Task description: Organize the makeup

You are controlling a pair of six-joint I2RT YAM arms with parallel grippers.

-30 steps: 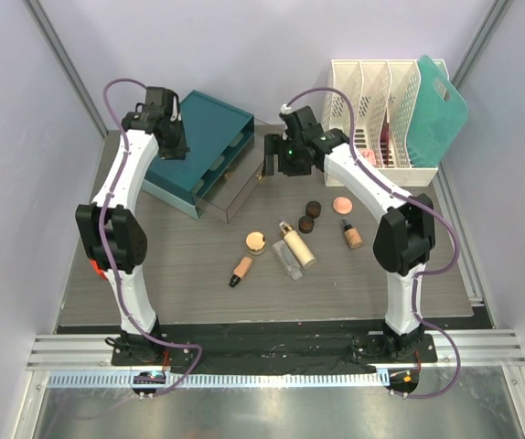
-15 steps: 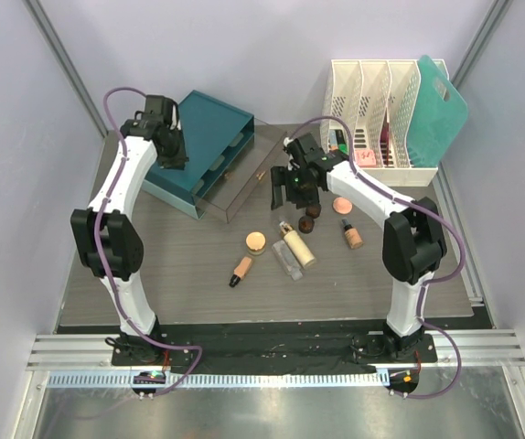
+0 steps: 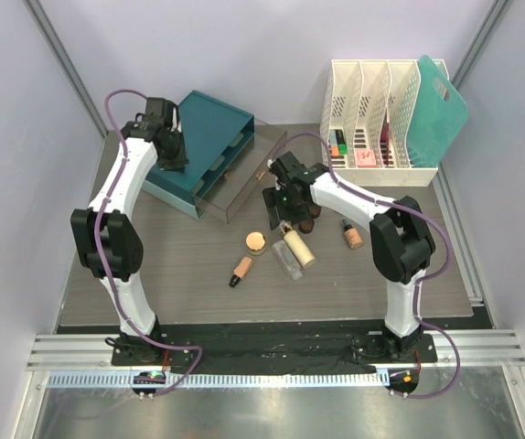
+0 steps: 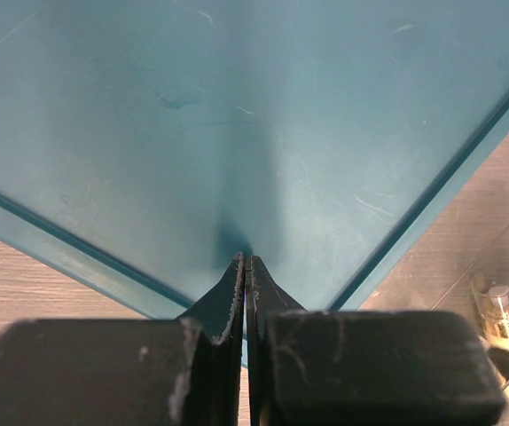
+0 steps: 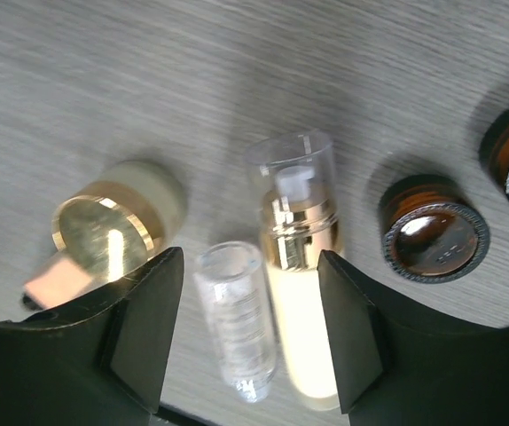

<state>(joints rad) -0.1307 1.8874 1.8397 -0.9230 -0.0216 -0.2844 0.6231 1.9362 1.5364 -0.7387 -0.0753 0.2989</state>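
My right hand (image 5: 250, 330), released, straddles a clear cylindrical bottle (image 5: 235, 315) and a cream, gold-collared pump bottle (image 5: 301, 293) on the grained grey counter (image 5: 104, 71). My left hand (image 4: 246, 266) is clenched over the smooth teal box (image 4: 192, 133).

The left arm (image 3: 123, 183) and right arm (image 3: 349, 199) match: glossy white shells, bulky black joint housings, black bases. A purple cable (image 3: 109, 105) loops along each. The left hand (image 4: 244, 266) has scuffed matte black fingers with toothed inner edges; the right hand (image 5: 250, 328) has broad black ones.
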